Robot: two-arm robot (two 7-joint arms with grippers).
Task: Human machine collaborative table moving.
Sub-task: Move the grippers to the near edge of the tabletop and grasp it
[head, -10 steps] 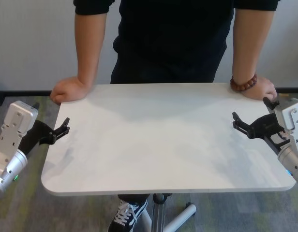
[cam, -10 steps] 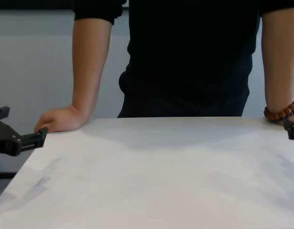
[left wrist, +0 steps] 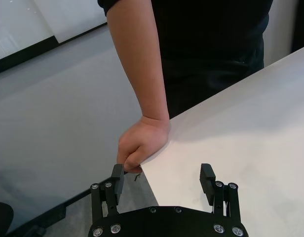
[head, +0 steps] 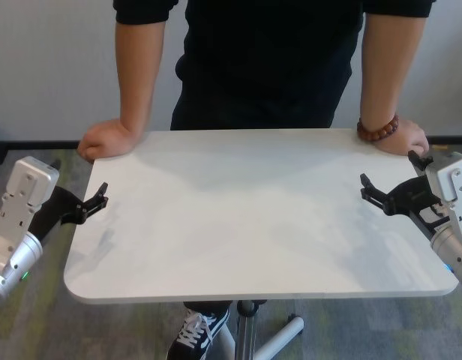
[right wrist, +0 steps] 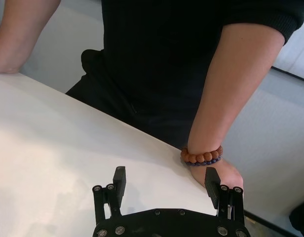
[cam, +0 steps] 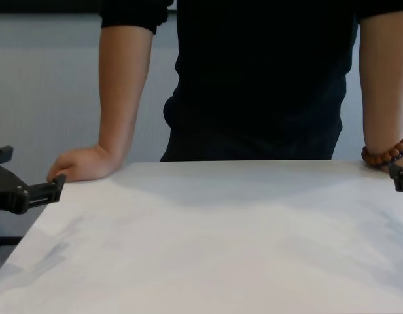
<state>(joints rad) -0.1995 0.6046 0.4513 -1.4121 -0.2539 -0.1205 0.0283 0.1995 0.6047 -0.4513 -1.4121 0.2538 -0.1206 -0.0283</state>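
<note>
The table (head: 246, 225) is a white rectangular top with rounded corners, and it fills the middle of the head view. The human (head: 268, 60), in a black shirt, stands at its far side. One hand (head: 103, 140) rests on the far left corner. The hand with the beaded bracelet (head: 379, 129) rests on the far right corner. My left gripper (head: 81, 177) is open at the table's left edge, one finger over the top and one outside it (left wrist: 162, 180). At the right edge, close to the braceleted hand, my right gripper (head: 390, 172) is open in the same way (right wrist: 165, 180). Neither holds anything.
The table's grey post (head: 248, 330) and base leg (head: 287, 334) show below the near edge, beside the human's black-and-white shoe (head: 197, 334). Grey-green carpet lies all around. A pale wall stands behind the human.
</note>
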